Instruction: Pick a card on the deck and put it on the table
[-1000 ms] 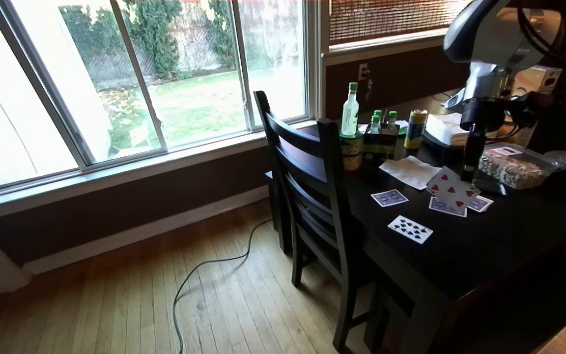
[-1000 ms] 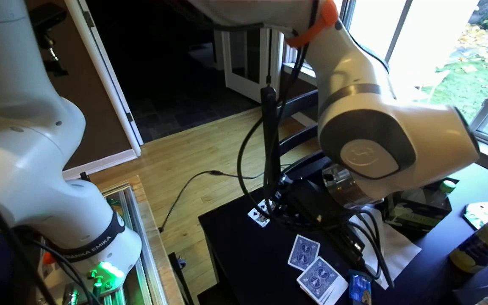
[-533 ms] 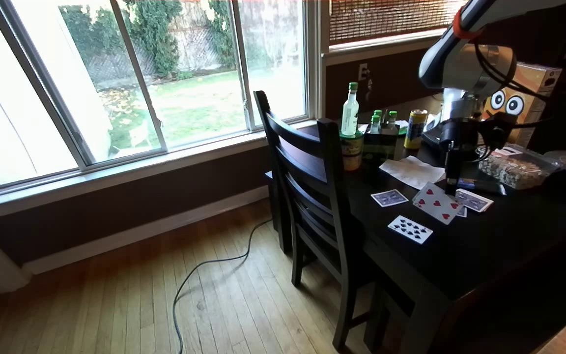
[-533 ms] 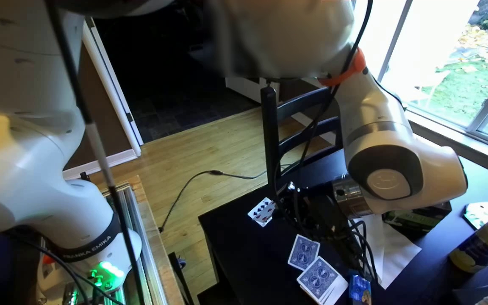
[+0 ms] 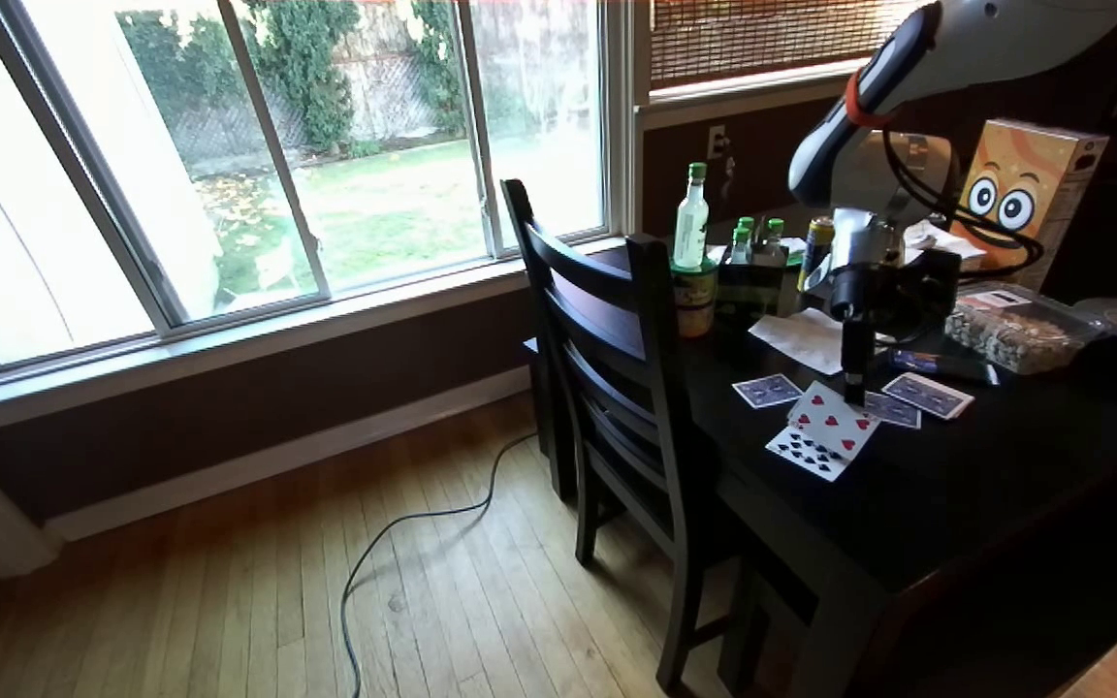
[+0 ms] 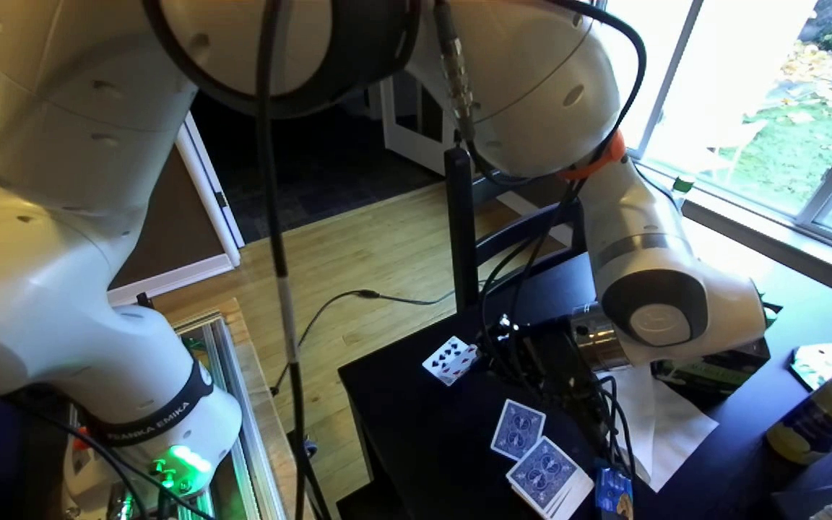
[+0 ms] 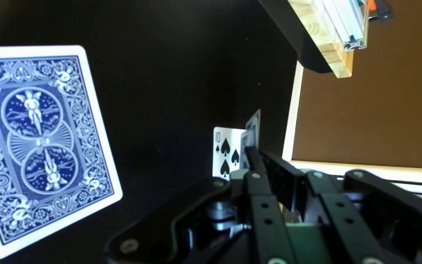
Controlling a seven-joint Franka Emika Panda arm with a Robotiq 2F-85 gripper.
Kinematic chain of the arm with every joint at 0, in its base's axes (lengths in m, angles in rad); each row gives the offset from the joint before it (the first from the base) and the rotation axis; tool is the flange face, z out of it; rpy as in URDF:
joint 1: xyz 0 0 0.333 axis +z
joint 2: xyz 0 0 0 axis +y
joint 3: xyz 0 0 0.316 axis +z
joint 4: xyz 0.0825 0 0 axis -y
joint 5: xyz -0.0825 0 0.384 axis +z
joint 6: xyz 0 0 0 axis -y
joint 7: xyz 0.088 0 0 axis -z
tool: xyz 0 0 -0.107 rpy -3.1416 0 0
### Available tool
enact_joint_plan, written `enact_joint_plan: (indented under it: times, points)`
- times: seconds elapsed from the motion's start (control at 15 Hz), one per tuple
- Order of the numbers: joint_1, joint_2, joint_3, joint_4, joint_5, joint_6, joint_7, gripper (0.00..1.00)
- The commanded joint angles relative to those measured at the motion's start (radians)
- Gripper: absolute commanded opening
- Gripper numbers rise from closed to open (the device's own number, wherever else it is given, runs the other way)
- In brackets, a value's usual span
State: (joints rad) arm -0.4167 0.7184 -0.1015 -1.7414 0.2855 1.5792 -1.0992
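My gripper (image 5: 854, 390) is shut on a red heart card (image 5: 836, 423), held tilted low above the dark table (image 5: 985, 504). A second card edge seems to lie behind it. In the wrist view the held card (image 7: 254, 123) shows edge-on at the fingertips (image 7: 255, 149). A ten of spades (image 5: 804, 458) lies face up below, partly covered by the held card; I cannot tell if they touch. The blue-backed deck (image 5: 932, 397) also shows in an exterior view (image 6: 544, 473). A loose face-down card (image 6: 519, 427) lies beside it. Another face-down card (image 5: 765, 391) lies nearer the chair.
A slat-backed chair (image 5: 660, 388) stands at the table's edge. A napkin (image 5: 801, 341), green-capped bottles (image 5: 691, 228), a can (image 6: 828, 419), a clear tub of popcorn (image 5: 1019, 334) and an orange box (image 5: 1034, 189) stand behind. A blue packet (image 6: 613, 491) lies beside the deck.
The gripper has carried the heart card away from over the deck, past the loose face-down card, to over the ten of spades. The deck is uncovered now. The grip has stayed shut.
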Motion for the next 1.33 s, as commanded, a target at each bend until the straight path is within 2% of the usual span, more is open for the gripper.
enact_joint_plan:
  times: [0.0,0.07,0.13,0.33,0.8,1.07,1.27]
  points:
    - [0.033,0.039,-0.012,0.043,-0.02,0.05,0.128,0.02]
    - [0.05,0.035,-0.022,0.035,-0.04,0.091,0.183,0.31]
    - [0.058,0.033,-0.023,0.026,-0.049,0.131,0.22,0.33]
    - [0.088,-0.008,-0.031,-0.034,-0.099,0.265,0.328,0.52]
    - [0.213,-0.298,-0.041,-0.372,-0.297,0.528,0.641,0.99]
    - [0.277,-0.504,-0.052,-0.567,-0.419,0.637,0.872,1.0]
    - [0.304,-0.653,-0.062,-0.675,-0.514,0.67,1.052,1.0]
